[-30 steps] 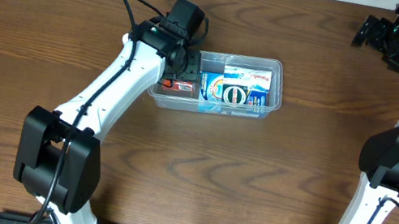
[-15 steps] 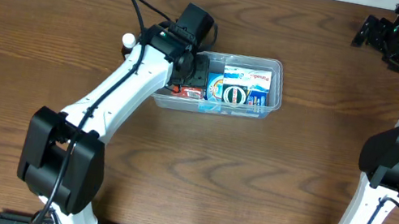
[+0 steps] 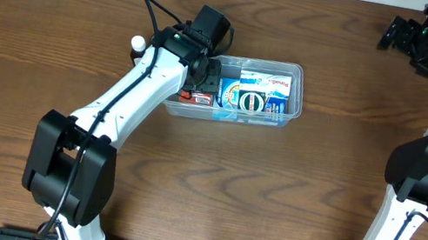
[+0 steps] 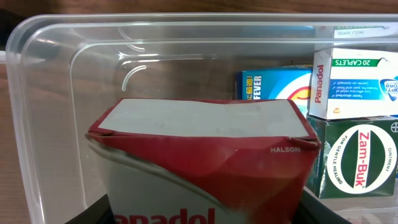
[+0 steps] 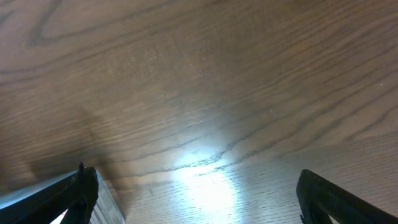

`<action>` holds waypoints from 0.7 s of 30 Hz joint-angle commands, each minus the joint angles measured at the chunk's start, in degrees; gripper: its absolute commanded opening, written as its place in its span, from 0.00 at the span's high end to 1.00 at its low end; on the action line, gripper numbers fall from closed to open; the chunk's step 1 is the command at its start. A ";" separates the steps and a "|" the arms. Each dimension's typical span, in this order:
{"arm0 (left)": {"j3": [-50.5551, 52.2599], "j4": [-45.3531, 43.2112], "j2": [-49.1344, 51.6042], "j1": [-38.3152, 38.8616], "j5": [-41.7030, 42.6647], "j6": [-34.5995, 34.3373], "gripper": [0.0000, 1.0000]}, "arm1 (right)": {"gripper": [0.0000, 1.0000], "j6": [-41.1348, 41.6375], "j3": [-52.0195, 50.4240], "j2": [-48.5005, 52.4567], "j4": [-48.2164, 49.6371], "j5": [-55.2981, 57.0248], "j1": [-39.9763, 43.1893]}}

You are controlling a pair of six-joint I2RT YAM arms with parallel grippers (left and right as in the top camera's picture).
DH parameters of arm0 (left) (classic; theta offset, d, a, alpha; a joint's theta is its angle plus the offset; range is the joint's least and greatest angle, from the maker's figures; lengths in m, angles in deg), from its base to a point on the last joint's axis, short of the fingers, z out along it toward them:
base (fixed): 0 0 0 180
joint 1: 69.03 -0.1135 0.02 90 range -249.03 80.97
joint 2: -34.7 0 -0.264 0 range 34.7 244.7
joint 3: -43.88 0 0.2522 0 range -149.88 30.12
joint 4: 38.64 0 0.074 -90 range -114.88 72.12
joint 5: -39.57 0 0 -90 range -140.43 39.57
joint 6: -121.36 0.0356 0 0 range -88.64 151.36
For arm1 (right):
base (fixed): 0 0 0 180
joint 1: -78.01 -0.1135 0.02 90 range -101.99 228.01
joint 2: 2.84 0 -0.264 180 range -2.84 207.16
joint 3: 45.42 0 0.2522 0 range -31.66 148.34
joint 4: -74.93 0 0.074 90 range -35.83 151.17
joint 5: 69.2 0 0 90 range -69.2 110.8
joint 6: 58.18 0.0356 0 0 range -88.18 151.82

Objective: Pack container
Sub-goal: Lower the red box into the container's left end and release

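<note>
The container (image 3: 261,61) is a clear tub in the middle of the table, and its wall (image 4: 50,93) fills the left wrist view. My left gripper (image 3: 205,78) reaches into its left end, shut on a dented red and white Panadol box (image 4: 205,155), whose red shows beside the arm (image 3: 194,95). The dark fingers (image 4: 81,214) flank the box's sides. Packed at the right end are a green Zam-Buk box (image 4: 357,155), a white Panadol carton (image 4: 357,84) and a blue box (image 4: 273,90). My right gripper (image 3: 397,33) hangs open at the far right corner, over bare wood (image 5: 199,124).
A small dark bottle with a white cap stands on the table just left of the container, beside my left arm. The table's back edge runs close behind the right gripper.
The left gripper has shifted only slightly at the container's left end, with the red box. The right arm has not moved.
</note>
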 commanded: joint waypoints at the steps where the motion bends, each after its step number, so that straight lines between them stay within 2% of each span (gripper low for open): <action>1: -0.37 0.31 0.81 -0.15 -1.46 -0.28 0.48 | 0.01 -0.52 0.98 -0.28 -0.02 -0.39 -0.15; 21: -0.37 -0.66 4.61 -0.09 -0.85 -0.31 0.48 | 0.01 -0.52 0.98 -0.28 0.00 -0.37 -0.13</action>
